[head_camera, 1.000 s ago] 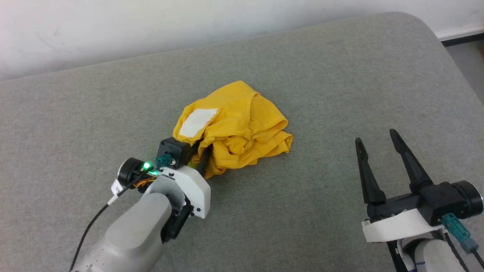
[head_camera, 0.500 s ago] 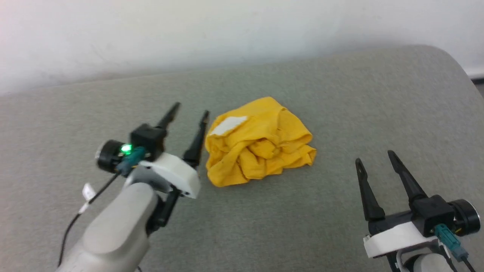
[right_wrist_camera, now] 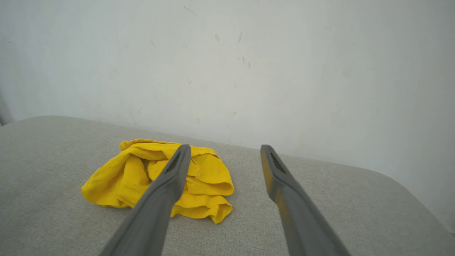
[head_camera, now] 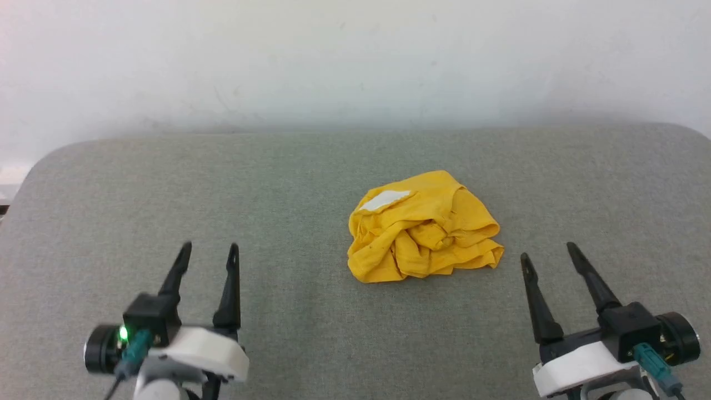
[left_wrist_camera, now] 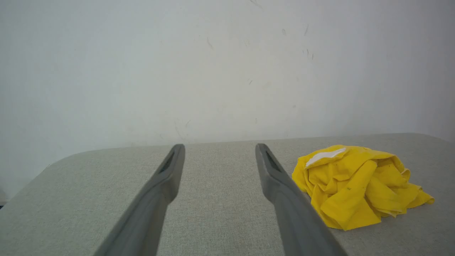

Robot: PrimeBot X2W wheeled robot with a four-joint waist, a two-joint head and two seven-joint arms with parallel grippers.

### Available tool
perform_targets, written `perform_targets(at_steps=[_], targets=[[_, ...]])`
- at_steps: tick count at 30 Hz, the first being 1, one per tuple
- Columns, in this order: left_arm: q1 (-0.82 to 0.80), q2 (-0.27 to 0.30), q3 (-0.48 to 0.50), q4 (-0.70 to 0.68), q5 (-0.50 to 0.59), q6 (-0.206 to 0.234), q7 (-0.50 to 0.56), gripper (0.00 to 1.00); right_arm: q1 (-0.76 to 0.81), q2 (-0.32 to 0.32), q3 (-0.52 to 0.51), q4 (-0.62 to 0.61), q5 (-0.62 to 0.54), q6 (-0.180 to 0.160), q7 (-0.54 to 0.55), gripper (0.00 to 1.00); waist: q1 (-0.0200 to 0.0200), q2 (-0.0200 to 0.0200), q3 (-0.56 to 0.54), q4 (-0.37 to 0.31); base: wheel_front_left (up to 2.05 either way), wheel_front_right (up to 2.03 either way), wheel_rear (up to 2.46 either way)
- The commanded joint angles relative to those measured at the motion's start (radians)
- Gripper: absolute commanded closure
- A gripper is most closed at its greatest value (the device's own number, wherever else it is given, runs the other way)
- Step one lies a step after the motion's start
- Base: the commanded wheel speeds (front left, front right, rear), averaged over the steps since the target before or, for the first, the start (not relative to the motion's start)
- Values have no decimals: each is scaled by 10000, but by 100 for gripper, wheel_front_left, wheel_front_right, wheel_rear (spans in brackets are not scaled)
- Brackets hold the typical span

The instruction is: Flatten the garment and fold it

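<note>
The garment (head_camera: 425, 236) lay crumpled in a mustard-yellow heap on the grey pad (head_camera: 278, 183). In the head view it sat a little right of centre, farther from the robot than either gripper. Its folds and rolled hems were piled over one another along the near side. A white patch (head_camera: 384, 200) showed on its far left part. The patch looked plain white, and any print or writing on it was too small to read.

The left gripper (head_camera: 210, 249) stood at the lower left of the head view. Its two dark fingers (head_camera: 229, 289) were spread wide and pointed away from the robot, with nothing between them. It was over bare pad, well apart from the garment. A green light (head_camera: 123, 333) glowed on its wrist housing. In the left wrist view the fingers framed bare pad and wall, and the garment lay off to the right of the right-hand finger.

The right gripper (head_camera: 547, 250) stood at the lower right of the head view, likewise wide open and empty. It was near the garment's right edge but not touching it. In the right wrist view its left-hand finger crossed in front of the heap, which lay beyond and to the left. A teal plug (head_camera: 650, 358) hung at its wrist.

The pad had rounded corners and ran back to a white wall (head_camera: 355, 55) with faint scuff marks.
</note>
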Motion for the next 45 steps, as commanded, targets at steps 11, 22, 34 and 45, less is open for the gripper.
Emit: perform_targets(at_steps=[11, 22, 34, 45], targets=[[1568, -1193, 1017, -528, 1448, -210, -47, 0, 129, 24, 198, 34, 394, -19, -47, 0, 2, 0, -76, 34, 0, 0, 0], [847, -1463, 833, 69, 1746, -1358, 649, 0, -72, 24, 382, -145, 191, -19, -47, 0, 2, 0, 606, -371, 0, 0, 0], [-2684, -1543, -559, 957, 1634, -2642, 5604, 0, -725, 24, 672, -226, 186, -19, -47, 0, 2, 0, 2254, -1351, 0, 0, 0], [-4604, -1527, -903, 2838, 1461, -3132, 7910, 0, -1066, 24, 888, -190, 478, -19, -47, 0, 2, 0, 2985, -2110, 0, 0, 0]])
